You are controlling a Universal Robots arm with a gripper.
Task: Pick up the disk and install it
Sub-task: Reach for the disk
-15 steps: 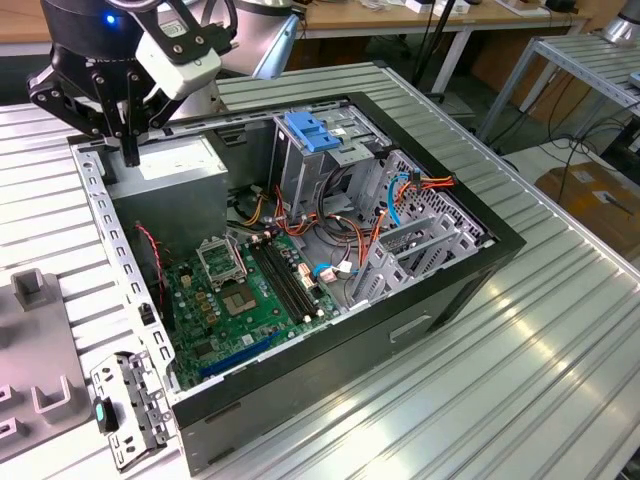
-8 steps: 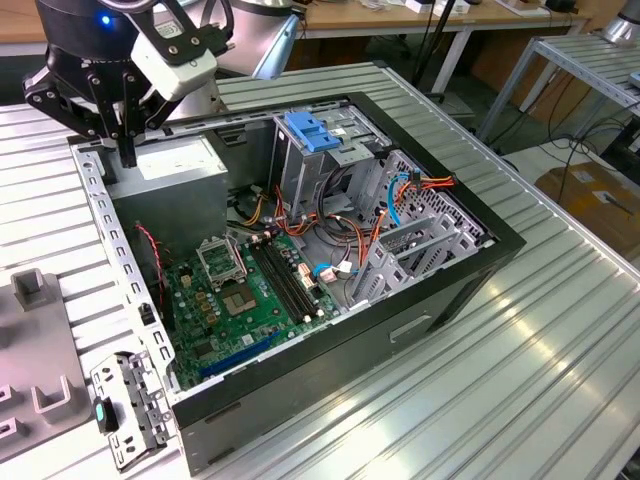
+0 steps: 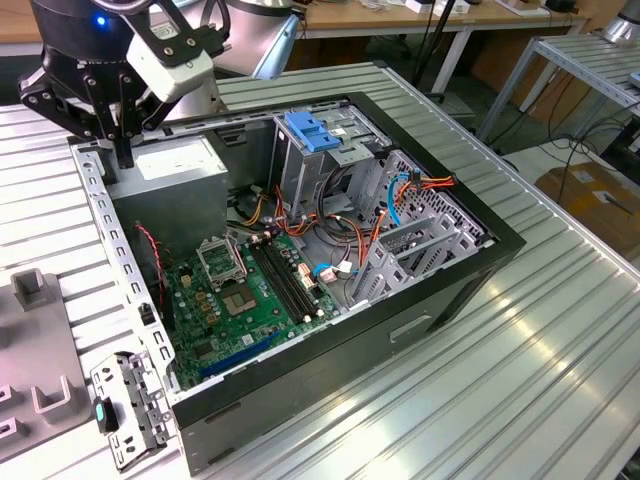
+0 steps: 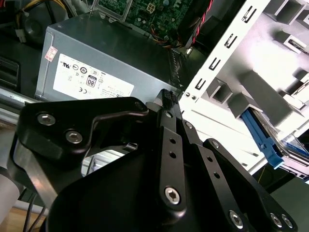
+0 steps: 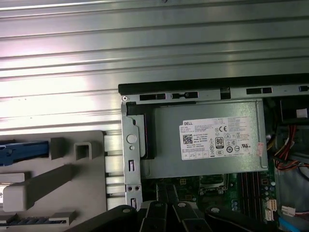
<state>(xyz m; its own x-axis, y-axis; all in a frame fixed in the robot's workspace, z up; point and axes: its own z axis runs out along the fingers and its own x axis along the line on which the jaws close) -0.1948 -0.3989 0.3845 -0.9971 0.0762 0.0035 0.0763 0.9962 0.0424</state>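
Disk uncollected, its blue edge seated in the grey holder on the bench at lower left of the exterior view; claw, narrowed and empty, hangs at the computer case corner, upper left; installation outstanding

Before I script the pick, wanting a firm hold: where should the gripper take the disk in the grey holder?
Probably across its thickness, on the two broad faces, coming straight down from above. In the first wrist view the disk seems to stand on edge in the grey holder, its blue edge up. It runs out of frame, so tentative.
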